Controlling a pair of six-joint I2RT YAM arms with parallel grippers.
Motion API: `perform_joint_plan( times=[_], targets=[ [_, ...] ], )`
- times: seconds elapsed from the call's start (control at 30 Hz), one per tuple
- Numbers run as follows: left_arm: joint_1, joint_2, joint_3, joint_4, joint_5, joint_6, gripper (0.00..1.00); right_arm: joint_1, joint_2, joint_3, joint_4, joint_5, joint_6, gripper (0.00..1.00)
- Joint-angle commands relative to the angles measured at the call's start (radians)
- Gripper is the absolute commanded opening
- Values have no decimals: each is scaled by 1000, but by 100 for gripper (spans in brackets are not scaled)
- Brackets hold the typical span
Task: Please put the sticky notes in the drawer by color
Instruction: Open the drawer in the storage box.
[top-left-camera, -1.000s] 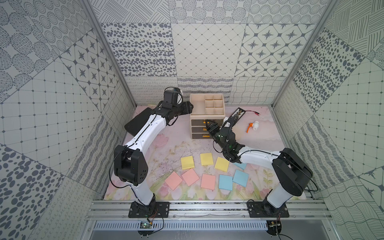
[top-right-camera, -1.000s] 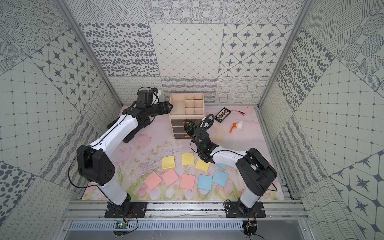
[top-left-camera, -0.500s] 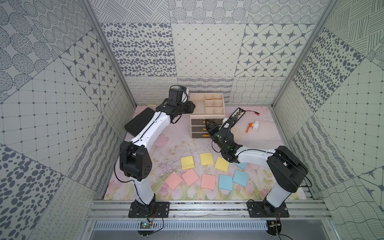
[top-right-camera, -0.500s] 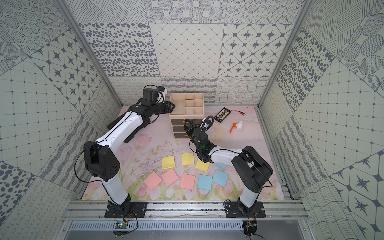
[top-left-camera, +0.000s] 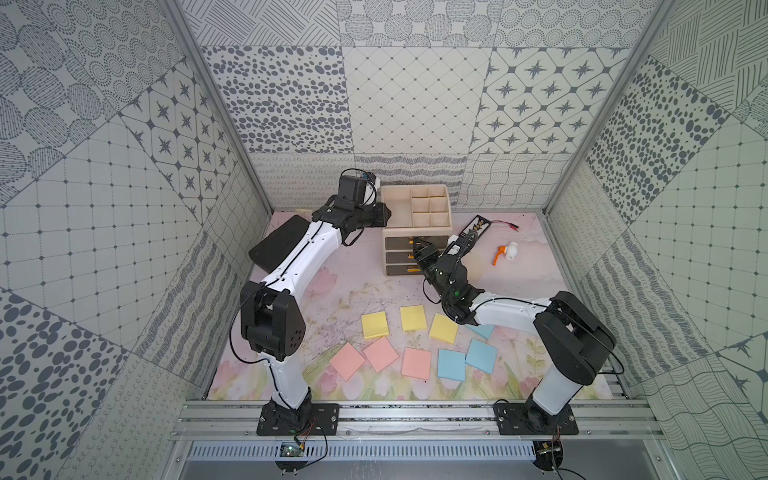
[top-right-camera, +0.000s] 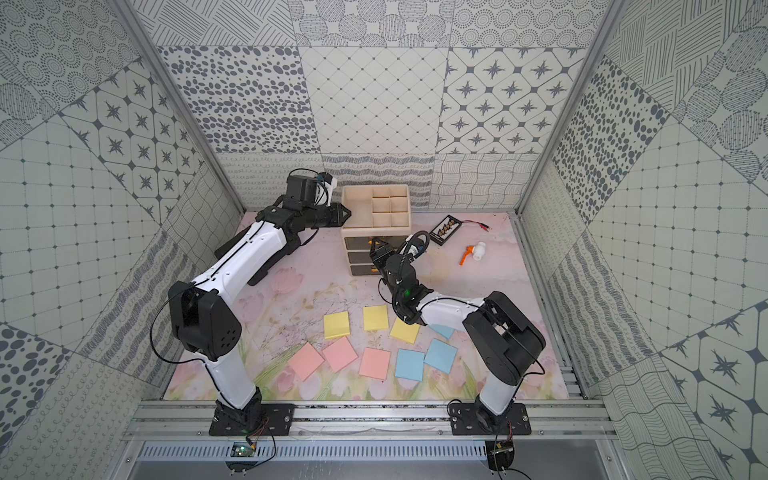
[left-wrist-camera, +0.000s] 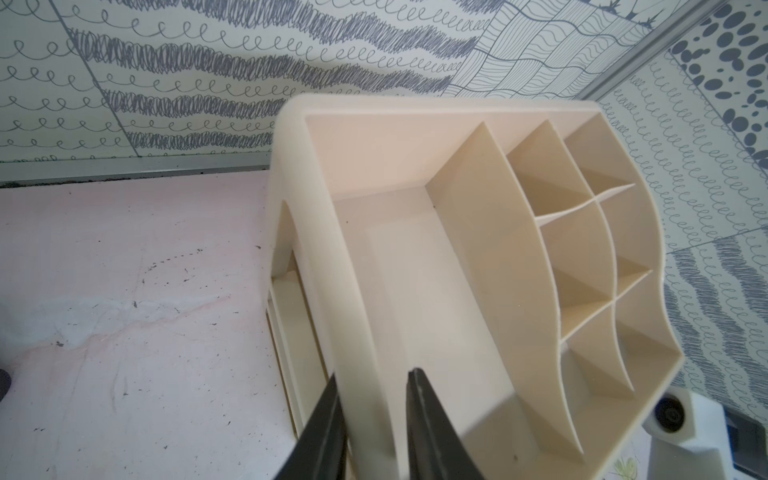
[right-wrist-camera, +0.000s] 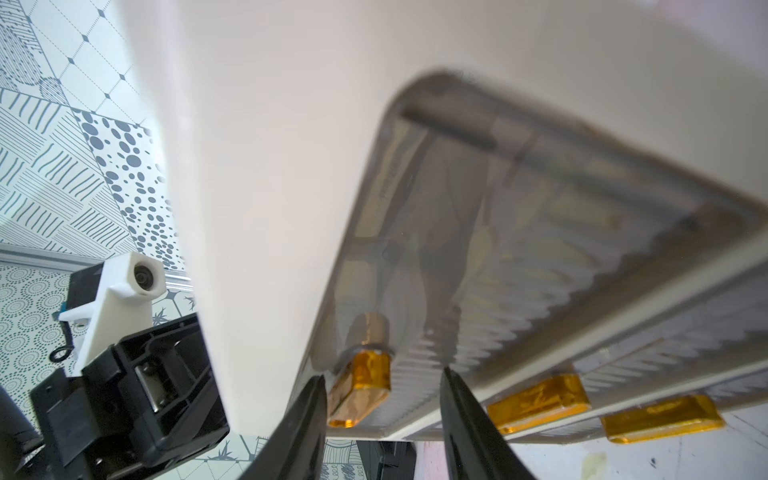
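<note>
1. Your right gripper (right-wrist-camera: 382, 376): jaws parted, astride the gold handle (right-wrist-camera: 365, 386) of the top drawer (right-wrist-camera: 540, 216), not yet clamped. It is placed to pull.
2. Your left gripper (left-wrist-camera: 374, 372): closed over the side wall of the chest (left-wrist-camera: 357, 145), apparently touching both faces. This braces the chest against that pull.
3. Sticky notes (top-left-camera: 415, 318): all loose on the mat (top-left-camera: 332, 291) in colour groups, well apart from the chest. You have none filed.

top views: high, front, whole scene | wrist views: close, both on drawer (left-wrist-camera: 374, 153)

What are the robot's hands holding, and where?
Left gripper seems to pinch the drawer chest's side wall. Right gripper straddles the top handle, not gripping yet.
</note>
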Motion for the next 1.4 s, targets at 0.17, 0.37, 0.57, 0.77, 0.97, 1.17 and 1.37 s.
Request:
perform_joint_plan(
  times=[0.17,0.37,0.57,0.77,0.97,1.17,1.37],
  targets=[
    [-18,9,30,-53,50,31,27,0,39,47,77,20,26,28],
    [-19,27,52,-88,26,-14,23,7,25,35,67,27,36,21],
    [-19,35,61,-102,28,-30,23,7,32,6,139,32,-2,49],
    [-19,31,61,-97,52,-23,23,-2,63,-6,181,35,17,49],
    [-20,26,51,-95,57,-11,23,-14,107,2,210,24,67,41],
    [-20,5,17,-78,67,-3,23,-22,133,-4,239,23,89,37],
    [-21,3,13,-77,76,1,22,-30,120,-4,223,24,96,31]
  ],
)
